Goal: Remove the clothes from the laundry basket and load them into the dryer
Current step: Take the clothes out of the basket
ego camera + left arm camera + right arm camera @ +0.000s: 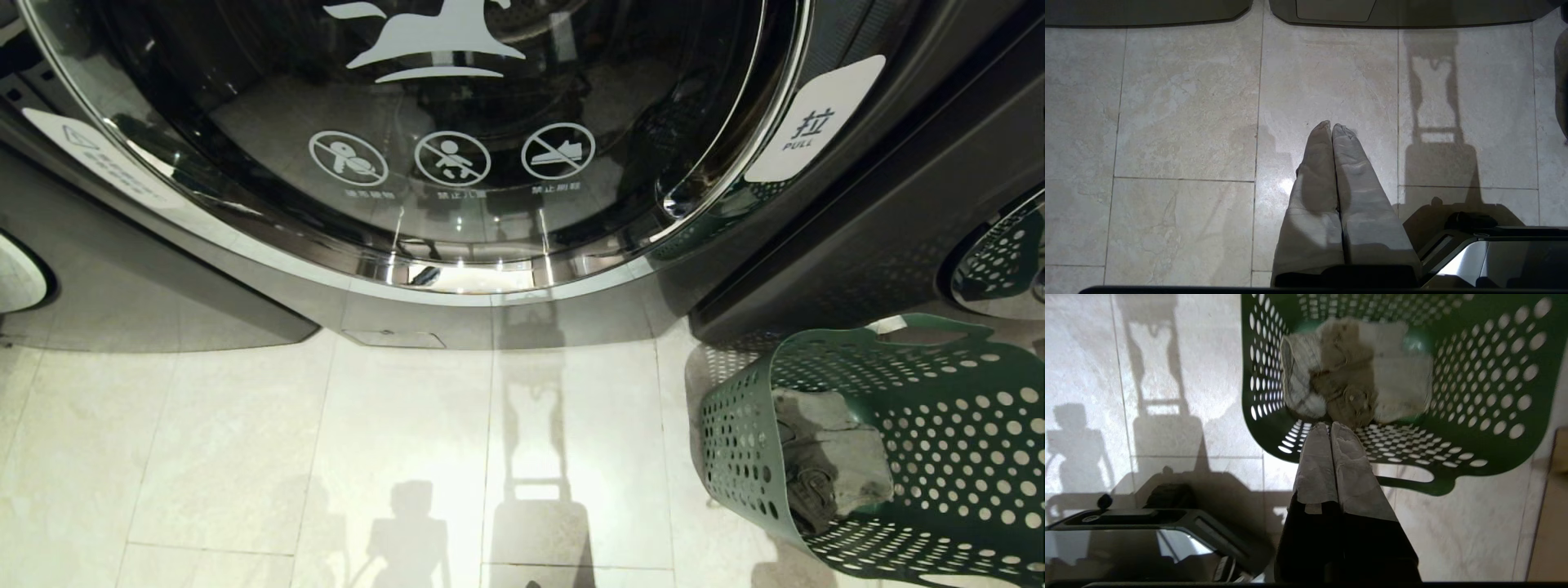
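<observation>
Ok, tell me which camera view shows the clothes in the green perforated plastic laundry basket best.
The right wrist view: it looks straight down on the crumpled beige and white clothes. The head view shows them obliquely behind the basket wall. The left wrist view shows none.

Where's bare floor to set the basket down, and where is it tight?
Bare tiled floor runs from the dryer base toward the robot, left of the laundry basket. Tight: the right corner, basket against dark cabinet, clothes filling its bottom.

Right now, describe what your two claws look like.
Both look alike. The left claw and the right claw each have two long tapering fingers wrapped in wrinkled pale grey covering, rounded at the tips, rising from a black base. No cables or markings show.
</observation>
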